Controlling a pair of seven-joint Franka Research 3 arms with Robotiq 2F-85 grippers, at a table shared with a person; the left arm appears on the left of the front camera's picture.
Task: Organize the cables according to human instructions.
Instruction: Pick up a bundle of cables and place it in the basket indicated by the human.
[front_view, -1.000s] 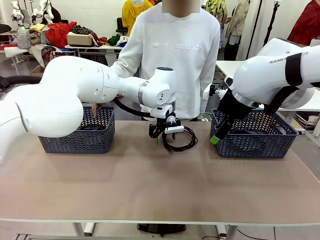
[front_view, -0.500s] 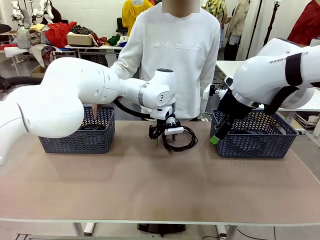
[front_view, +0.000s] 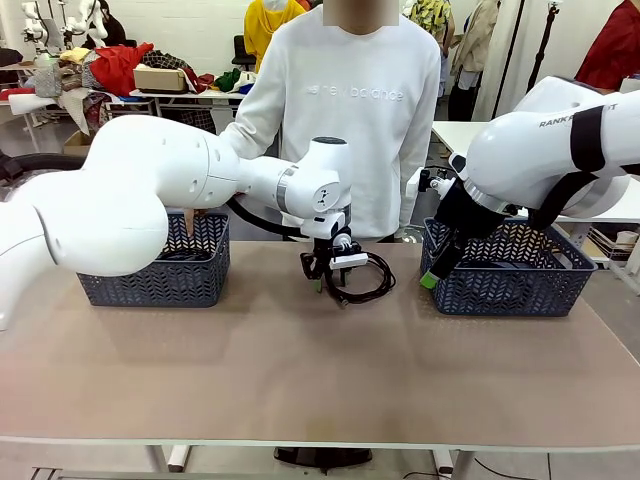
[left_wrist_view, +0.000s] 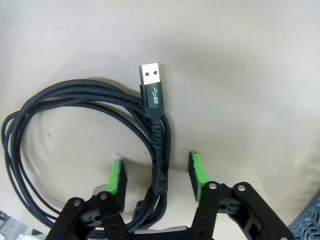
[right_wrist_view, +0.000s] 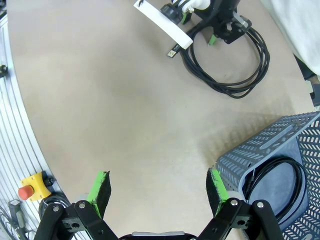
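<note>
I see the coiled cable (front_view: 362, 280) lying on the bench (front_view: 300, 370), about midway between the two baskets, in front of the person (front_view: 345, 110). My left gripper (left_wrist_view: 156, 172) is down over the left edge of that coil, its green pads on either side of the strands by the USB plug (left_wrist_view: 151, 82), a gap still showing on both sides, so not yet pinching. My right gripper (right_wrist_view: 159, 190) hangs spread wide beside the right basket (front_view: 505, 270), which holds another coiled cable (right_wrist_view: 275, 187). The person's hand (front_view: 190, 215) points down into the left basket (front_view: 155, 270).
</note>
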